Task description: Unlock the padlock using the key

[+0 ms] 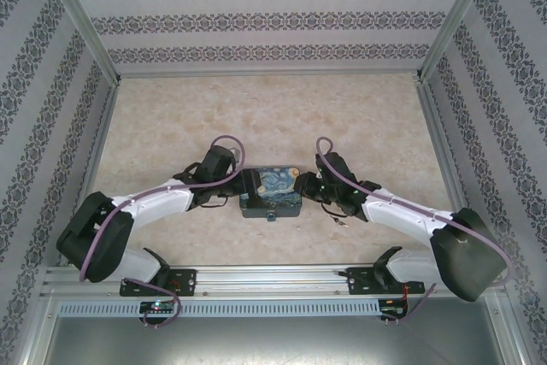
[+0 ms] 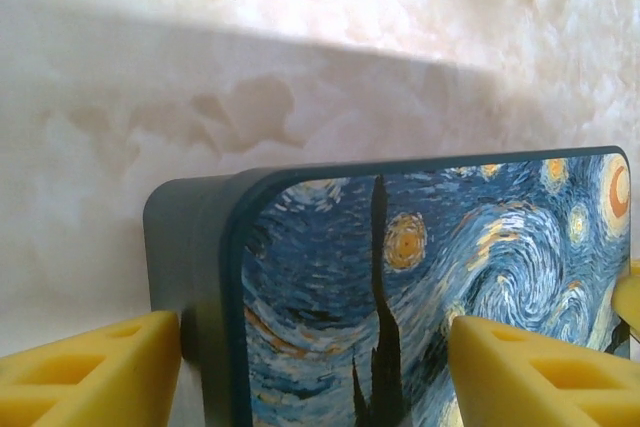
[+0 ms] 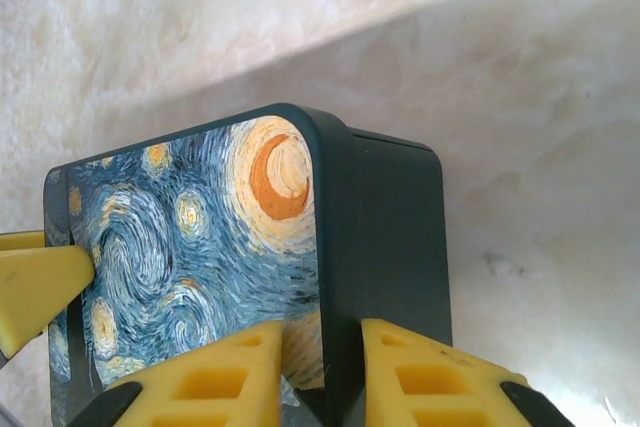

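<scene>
Left gripper [image 2: 312, 335]: yellow jaws spread wide, straddling left end of painted case [image 2: 480, 237]. Right gripper [image 3: 322, 337]: jaws nearly together, pinching case's right edge between them.

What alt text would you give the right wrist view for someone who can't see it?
A rectangular case with a blue-and-yellow Starry Night painted lid and dark grey sides lies on a pale marbled table. The right gripper, with yellow fingers, straddles the case's edge, one finger over the lid, one by the side wall.
</scene>
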Tool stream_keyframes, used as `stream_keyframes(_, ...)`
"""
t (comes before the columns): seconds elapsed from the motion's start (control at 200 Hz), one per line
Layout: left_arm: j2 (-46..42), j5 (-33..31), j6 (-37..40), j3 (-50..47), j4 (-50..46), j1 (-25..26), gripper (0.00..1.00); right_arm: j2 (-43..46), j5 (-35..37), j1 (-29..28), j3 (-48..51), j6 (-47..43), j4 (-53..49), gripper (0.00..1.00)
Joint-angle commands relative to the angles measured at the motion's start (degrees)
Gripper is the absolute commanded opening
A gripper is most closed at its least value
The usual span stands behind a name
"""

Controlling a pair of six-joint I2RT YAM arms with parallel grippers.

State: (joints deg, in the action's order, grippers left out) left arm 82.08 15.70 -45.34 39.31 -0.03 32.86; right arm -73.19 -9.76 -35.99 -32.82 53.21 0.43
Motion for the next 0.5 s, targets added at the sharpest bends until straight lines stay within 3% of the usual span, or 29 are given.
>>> stream_keyframes(0.0, 3.9, 0.8, 1.6, 3.9, 3.8, 0.0, 0.7, -3.7, -1.3, 0.5, -3.9, -1.0, 2.9, 0.23)
stream_keyframes(0.24, 11.9, 1.3, 3.7, 12.3, 3.9, -2.5, 0.74, -11.1, -3.3, 4.3, -11.7, -2.2, 3.2, 0.24)
stream_keyframes(0.495, 14.1, 1.5, 3.8, 13.2, 5.0, -5.2, 0.78, -15.2, -4.7, 5.8, -15.8, -2.3, 3.6, 0.27)
